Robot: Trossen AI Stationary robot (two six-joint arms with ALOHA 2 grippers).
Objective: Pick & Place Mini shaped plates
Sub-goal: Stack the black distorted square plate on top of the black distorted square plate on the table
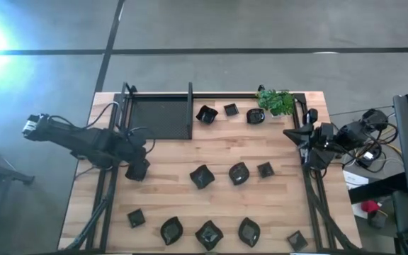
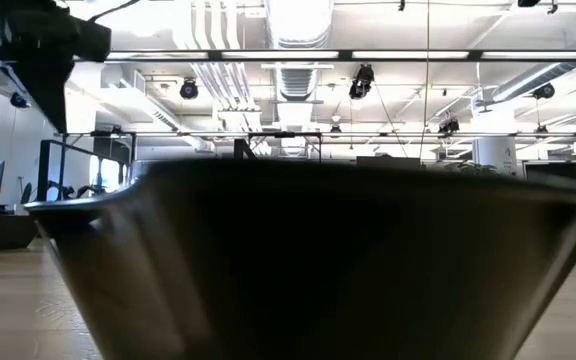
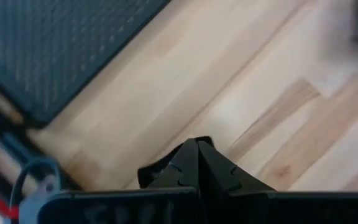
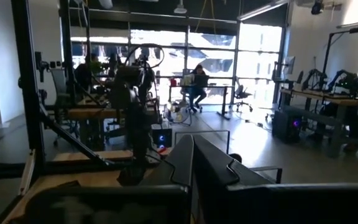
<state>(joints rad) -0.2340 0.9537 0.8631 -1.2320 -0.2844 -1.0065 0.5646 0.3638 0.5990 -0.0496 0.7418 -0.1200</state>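
Note:
Several mini shaped plates lie on the wooden table in the high view. A far row [image 1: 231, 110] sits beside the tray, a middle row [image 1: 239, 173] sits at the centre, and a near row [image 1: 209, 234] runs along the near edge. One near plate [image 2: 308, 260] fills the low view. My left gripper [image 1: 137, 171] hovers over a black plate near the table's left side, just nearer than the tray. Its fingers are shut [image 3: 197, 149] and hold nothing. My right gripper [image 1: 291, 134] waits at the table's right edge, level, also shut [image 4: 191, 146] and holding nothing.
A large flat black tray [image 1: 158, 117] with a raised frame sits at the far left of the table, and its corner [image 3: 55, 56] shows in the left wrist view. A small green plant [image 1: 276, 101] stands at the far right corner. Bare wood [image 1: 168, 159] lies between the left gripper and the middle row.

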